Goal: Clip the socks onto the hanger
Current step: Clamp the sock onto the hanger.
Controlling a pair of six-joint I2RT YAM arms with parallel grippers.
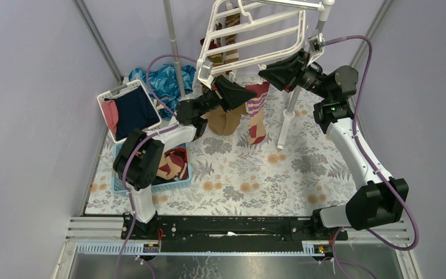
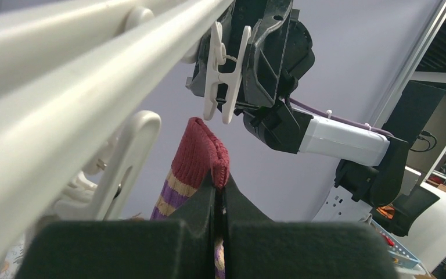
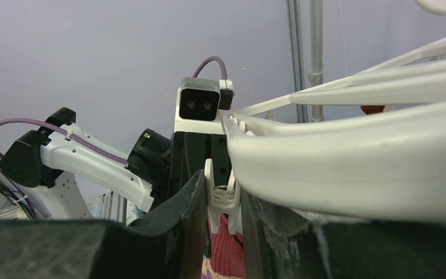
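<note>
Hanger (image 1: 261, 32) filling the upper centre overhead, right pincer (image 3: 223, 195) pressed either side of a clip (image 3: 212, 174) under its rail, left pincer (image 2: 220, 185) just below gripping a sock (image 2: 200, 148), slim gap between them, stand pole (image 1: 290, 110) barring centre right, open floral surface (image 1: 250, 174) lower middle, white basket (image 1: 107, 96) and blue basket (image 1: 177, 185) hemming the left.

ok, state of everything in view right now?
left end effector, shut on the red-cuffed sock
right end effector, shut on the clip
clip, just above the sock's cuff, sock not in it yet
hanger, tilted, other socks hanging from it
blue basket, partly full
white basket, holds navy and pink clothes
</note>
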